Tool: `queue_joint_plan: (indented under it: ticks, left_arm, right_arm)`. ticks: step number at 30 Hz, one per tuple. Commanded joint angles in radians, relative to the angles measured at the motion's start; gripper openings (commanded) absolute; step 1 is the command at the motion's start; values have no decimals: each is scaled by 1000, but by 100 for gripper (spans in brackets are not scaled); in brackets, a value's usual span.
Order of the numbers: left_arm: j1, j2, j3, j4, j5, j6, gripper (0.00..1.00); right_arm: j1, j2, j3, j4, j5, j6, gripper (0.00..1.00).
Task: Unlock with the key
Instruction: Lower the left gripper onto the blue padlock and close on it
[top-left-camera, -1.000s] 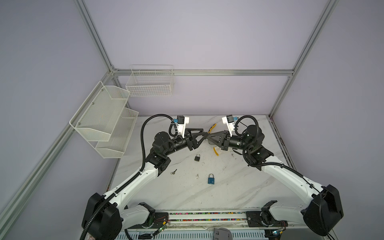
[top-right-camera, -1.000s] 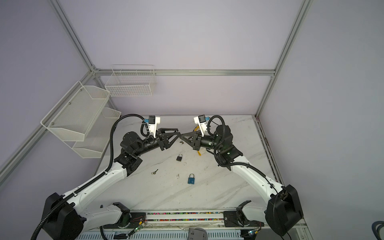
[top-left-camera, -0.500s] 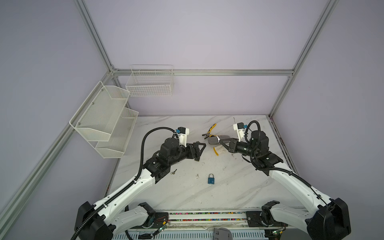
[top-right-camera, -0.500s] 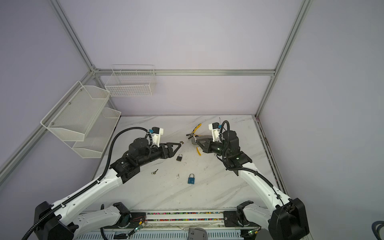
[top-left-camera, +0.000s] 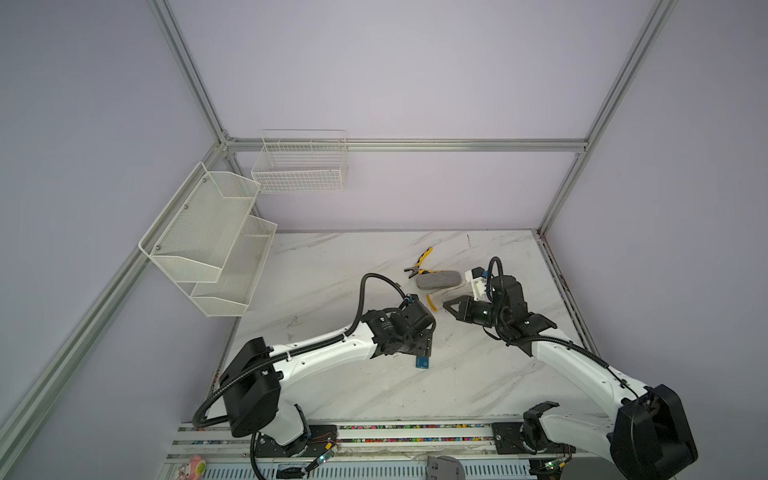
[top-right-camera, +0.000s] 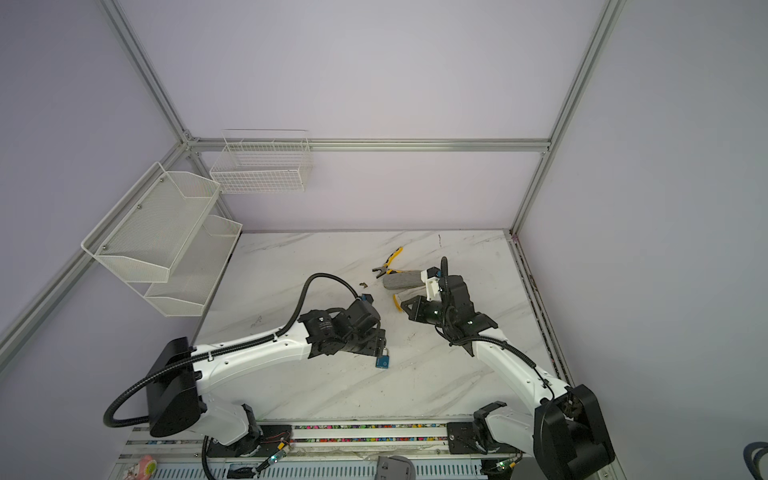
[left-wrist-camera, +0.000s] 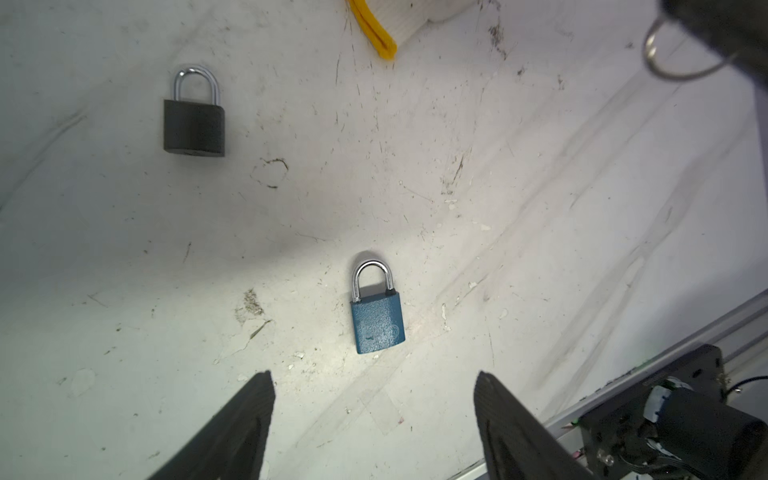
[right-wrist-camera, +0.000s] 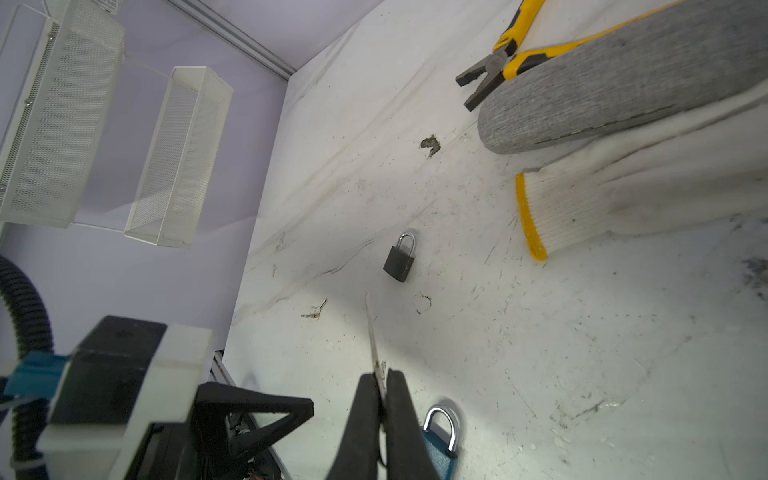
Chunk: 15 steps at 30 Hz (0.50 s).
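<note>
Blue padlock (left-wrist-camera: 377, 320) lies flat on the desk (left-wrist-camera: 124, 249) with its shackle closed. It sits directly under my left end effector (left-wrist-camera: 374, 374), whose jaws stand wide apart and touch nothing. A black padlock (left-wrist-camera: 194, 126) lies near it but well apart, also flat and closed.

To the right, my right end effector (right-wrist-camera: 381, 376) is clamped tight on the key (right-wrist-camera: 371, 328). It pinches the head so that the blade juts past the fingertips toward the two locks, above the desk. Behind it, toward the back of the desk, lie a white glove (right-wrist-camera: 623, 195) with a yellow cuff, a grey pouch (right-wrist-camera: 623, 83) and yellow-handled pliers (right-wrist-camera: 494, 66). None of them belongs to this job.

As I judge it, only the first part is done: the key is in my grip, but no lock is held and neither shackle is open. Left to do:
- bring my left end effector down and close it on a padlock body to steady it
- line the blade up with the keyhole and push it in
- turn until the shackle springs

I take the blue one for the target, but I cannot tell which lock this key fits.
</note>
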Motion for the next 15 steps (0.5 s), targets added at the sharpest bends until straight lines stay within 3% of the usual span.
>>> queue_joint_plan:
  ticks: [1,12,15]
  left_arm:
    - [-33,78,136,-81,-44,-38,77]
    - [-69,285,203,-85,-1,-112,71]
    - [-69,316,209,-84,-4,-125,65]
  right_arm:
    - [-23,24,-3,0,15,-17,0]
    - [-89,65,-4,19,-44,-57,0]
    - [-102,71,-4,21,-68,-63,0]
